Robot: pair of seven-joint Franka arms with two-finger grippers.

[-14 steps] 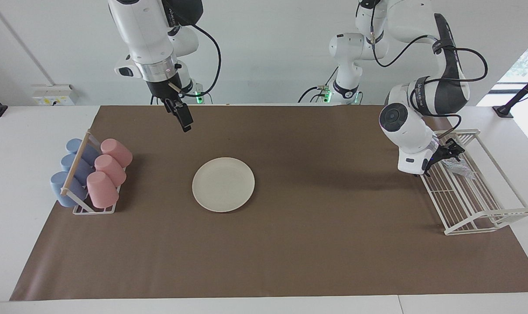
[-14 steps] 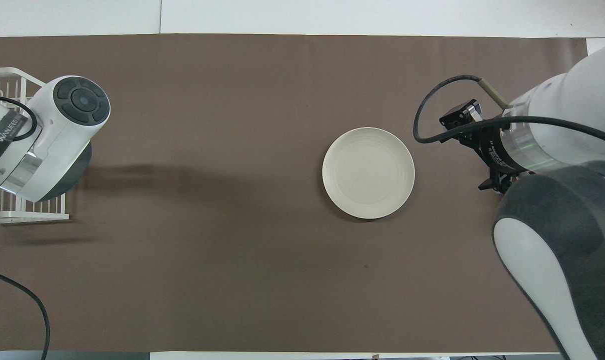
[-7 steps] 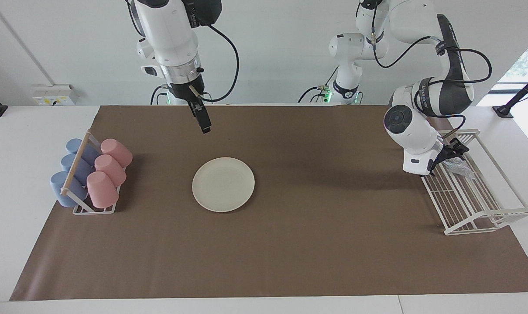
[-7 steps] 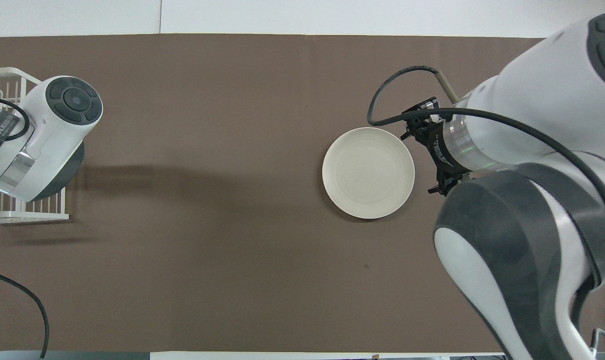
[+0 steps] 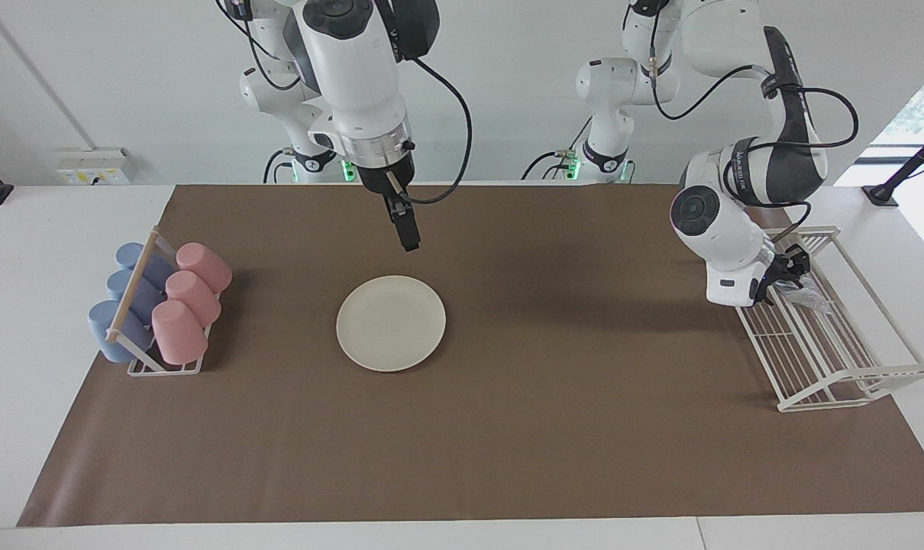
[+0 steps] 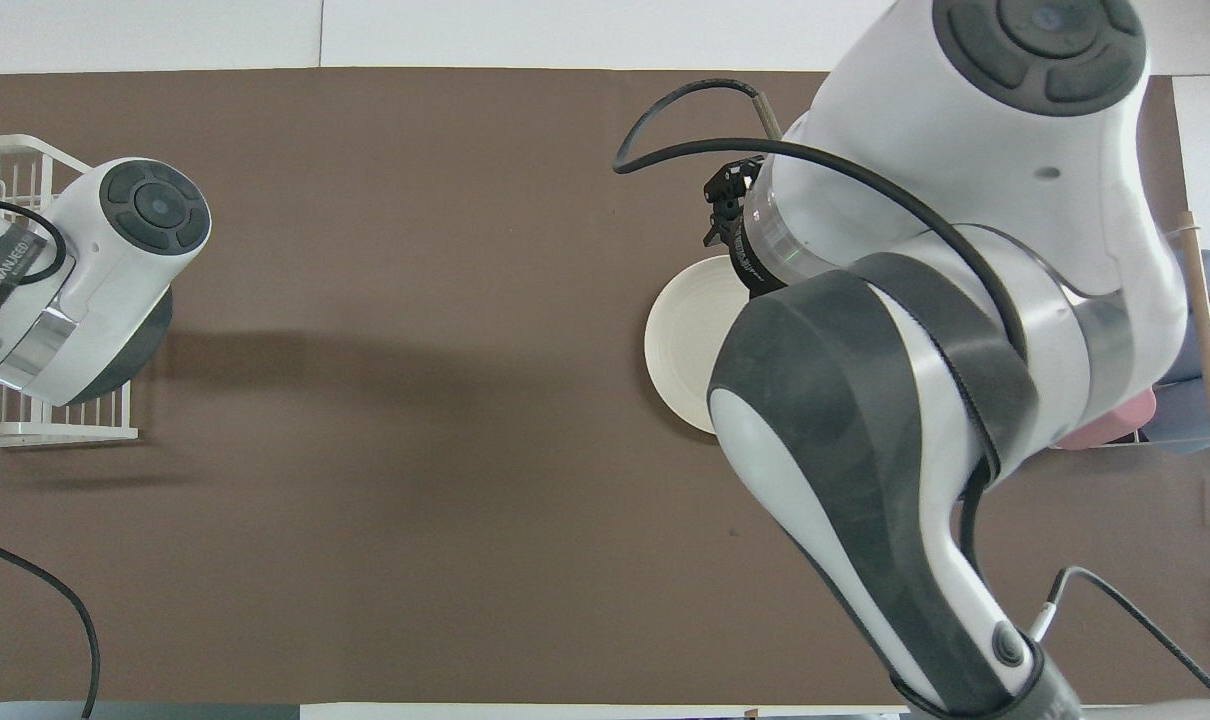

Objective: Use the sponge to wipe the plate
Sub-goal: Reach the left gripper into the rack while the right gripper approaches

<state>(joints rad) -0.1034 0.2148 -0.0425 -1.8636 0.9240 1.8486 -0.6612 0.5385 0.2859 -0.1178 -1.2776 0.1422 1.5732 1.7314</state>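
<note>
Cream-white and round, one plate [image 5: 391, 323] lies flat on the brown mat [image 5: 508, 428], a little left of the facing frame's centre; in the overhead view about half of it shows beside the right arm's bulk. One sponge [image 5: 806, 293], a small silvery pad, lies in the white wire rack [image 5: 836, 359] at the right of the facing frame, at the end of the rack nearer the robots. At the left of that frame one wooden-barred holder [image 5: 134, 305] carries six cups lying on their sides: three pink cups [image 5: 187, 302] and three blue cups [image 5: 126, 302].

There are two arms. The right gripper [image 5: 408, 233] hangs in the air over the mat just above the plate's upper rim in the facing frame; whether its fingers are spread or pressed together cannot be told. The left gripper [image 5: 790, 269] is down at the rack right beside the sponge; its fingers are partly open, but whether it touches the pad cannot be told.

The mat covers most of a white desk [image 5: 50, 229]. A plain white wall [image 5: 508, 76] rises along the top of the facing frame, with a socket box [image 5: 95, 166] at upper left and a window edge at far right
</note>
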